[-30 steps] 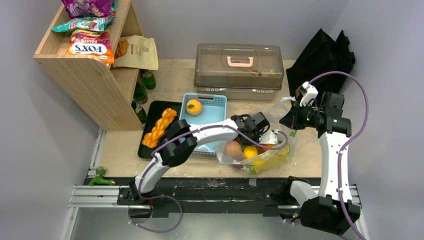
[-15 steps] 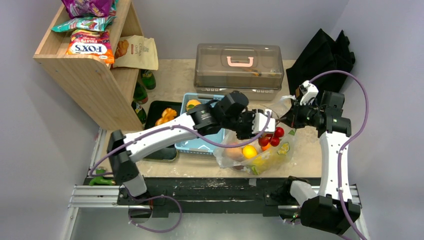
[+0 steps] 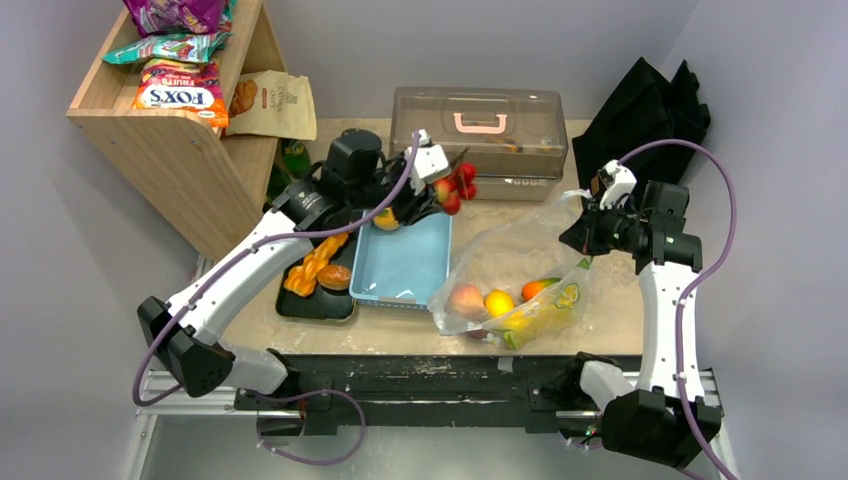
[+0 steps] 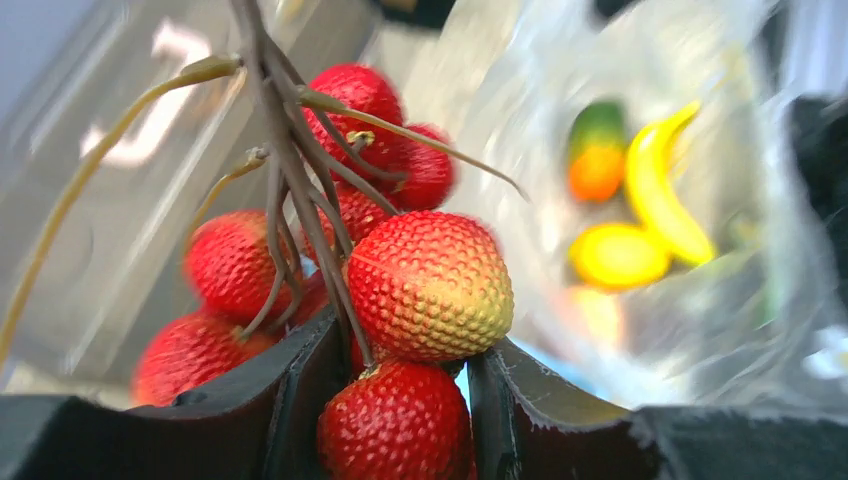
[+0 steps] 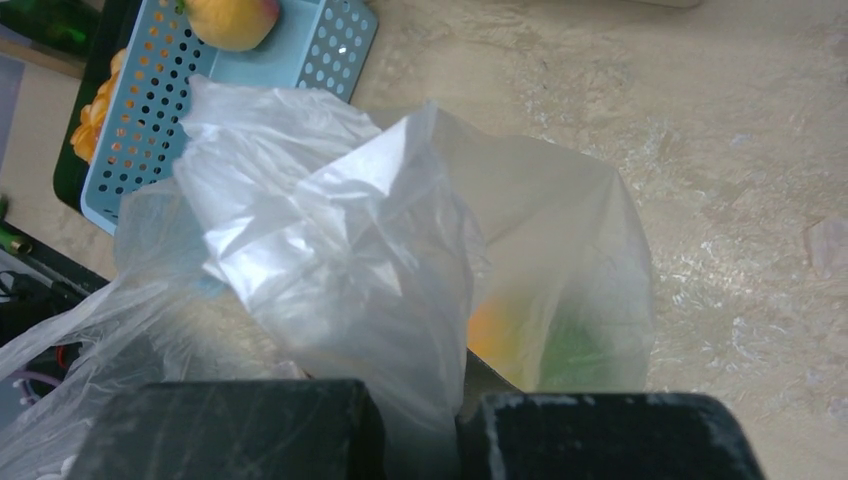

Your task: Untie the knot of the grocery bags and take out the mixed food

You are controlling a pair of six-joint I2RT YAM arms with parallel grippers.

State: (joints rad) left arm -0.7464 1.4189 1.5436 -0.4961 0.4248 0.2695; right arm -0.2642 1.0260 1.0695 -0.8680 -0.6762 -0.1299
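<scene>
The beige table (image 3: 350,150) carries a wooden shelf (image 3: 180,160) at the far left and a clear lidded storage box (image 3: 480,140) at the back. The clear plastic bag (image 3: 510,260) lies at the front right, its mouth drawn up toward the right arm. A peach (image 3: 466,299), a lemon (image 3: 499,301) and a banana (image 3: 535,318) sit inside it. A black tray (image 3: 310,308) holds braided bread (image 3: 318,258) and a bun (image 3: 334,277), just beside a blue basket (image 3: 405,265). The right gripper (image 5: 420,420) has its fingers pressed together on a fold of the bag's film; whether that fold is the knot is unclear. The left gripper (image 4: 400,370), raised over the basket's far end, clamps the bunch of red fruits (image 4: 430,285) by its lower fruits and stems.
</scene>
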